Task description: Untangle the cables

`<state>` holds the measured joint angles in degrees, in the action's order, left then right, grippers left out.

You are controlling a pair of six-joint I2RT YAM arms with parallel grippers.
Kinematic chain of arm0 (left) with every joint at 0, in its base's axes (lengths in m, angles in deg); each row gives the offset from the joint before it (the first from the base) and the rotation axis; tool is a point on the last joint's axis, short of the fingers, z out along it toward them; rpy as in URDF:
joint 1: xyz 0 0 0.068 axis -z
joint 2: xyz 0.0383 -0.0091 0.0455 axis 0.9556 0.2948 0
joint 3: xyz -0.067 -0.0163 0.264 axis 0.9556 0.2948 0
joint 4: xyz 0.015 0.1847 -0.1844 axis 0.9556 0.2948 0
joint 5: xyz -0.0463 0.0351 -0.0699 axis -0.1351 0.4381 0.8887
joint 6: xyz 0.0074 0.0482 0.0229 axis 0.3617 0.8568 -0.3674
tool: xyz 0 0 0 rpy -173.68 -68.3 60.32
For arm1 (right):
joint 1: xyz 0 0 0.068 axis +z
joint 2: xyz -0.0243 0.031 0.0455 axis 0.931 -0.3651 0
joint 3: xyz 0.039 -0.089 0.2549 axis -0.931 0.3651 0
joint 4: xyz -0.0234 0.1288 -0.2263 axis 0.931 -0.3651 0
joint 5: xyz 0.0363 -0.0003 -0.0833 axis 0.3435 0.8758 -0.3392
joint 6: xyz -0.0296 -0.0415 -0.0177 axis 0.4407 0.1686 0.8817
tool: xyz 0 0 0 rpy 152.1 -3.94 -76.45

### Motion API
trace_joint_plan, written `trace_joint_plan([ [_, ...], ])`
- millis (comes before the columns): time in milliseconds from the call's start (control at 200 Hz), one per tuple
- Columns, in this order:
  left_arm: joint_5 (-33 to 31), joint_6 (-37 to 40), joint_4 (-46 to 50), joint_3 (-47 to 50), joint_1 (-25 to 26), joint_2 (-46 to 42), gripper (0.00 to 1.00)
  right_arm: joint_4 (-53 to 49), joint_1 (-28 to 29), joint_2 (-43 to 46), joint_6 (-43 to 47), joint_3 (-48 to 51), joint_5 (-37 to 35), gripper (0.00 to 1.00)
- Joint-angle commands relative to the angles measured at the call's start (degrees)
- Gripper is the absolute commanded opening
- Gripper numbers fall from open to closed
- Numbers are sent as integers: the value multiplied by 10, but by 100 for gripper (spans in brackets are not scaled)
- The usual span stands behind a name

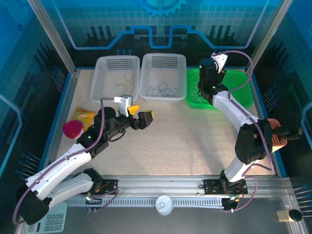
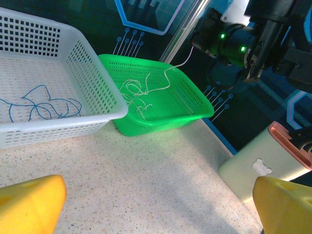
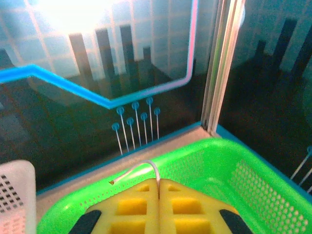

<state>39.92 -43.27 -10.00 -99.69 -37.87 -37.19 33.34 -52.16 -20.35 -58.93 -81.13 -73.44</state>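
Right claw (image 3: 158,187) is clenched above the green perforated plastic basket (image 3: 253,180), pinching one end of the thin, curly white cable (image 3: 132,171). The rest of that cable lies in loose loops on the basket floor, with one strand running up to the claw. Left claw (image 1: 141,113) gapes wide and grasps nothing, above the speckled tabletop (image 1: 185,141), well apart from the green basket. Blue looping cable (image 2: 44,105) lies in the middle white mesh basket (image 2: 97,78). Yellowish cable (image 1: 127,78) lies in the far-left white mesh basket (image 1: 100,87). Risks as I judge them:

- The pinch sits on a very fine strand near its tip, so a pull may slip it free.
- The loops may cinch into a knot.
- A loop may catch in the perforations and drag the light basket, with nothing holding it down.
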Motion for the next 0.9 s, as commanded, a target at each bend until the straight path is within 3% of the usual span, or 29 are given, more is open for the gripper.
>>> trace_joint_plan([
  [0, -5, 2, 6, -19, -5, -17, 99, -106, -21, -7, -81, 12, 62, 1],
  [50, -5, 3, 9, -22, -5, -20, 99, -137, -30, -5, -76, 7, 119, 19],
  [115, -5, 3, 15, -27, -5, -21, 99, -180, -44, 2, -64, -8, 224, 61],
  [175, -14, 4, 30, -36, -5, -20, 99, -179, -46, 25, -43, 5, 303, 81],
  [210, -24, 3, 37, -41, -6, -20, 99, -168, -43, 48, -35, 22, 334, 100],
  [345, -113, 6, 60, -47, -9, -29, 99, -149, -32, 144, -37, 99, 387, 100],
  [505, -254, 59, 23, -11, -49, -55, 99, -128, -24, 248, -30, 198, 383, 100],
  [700, -297, 148, -8, 33, -167, -69, 99, 16, -16, 342, 47, 355, 327, 100],
  [890, -299, 201, -95, 137, -251, -76, 99, 69, -18, 325, 139, 413, 270, 100],
])
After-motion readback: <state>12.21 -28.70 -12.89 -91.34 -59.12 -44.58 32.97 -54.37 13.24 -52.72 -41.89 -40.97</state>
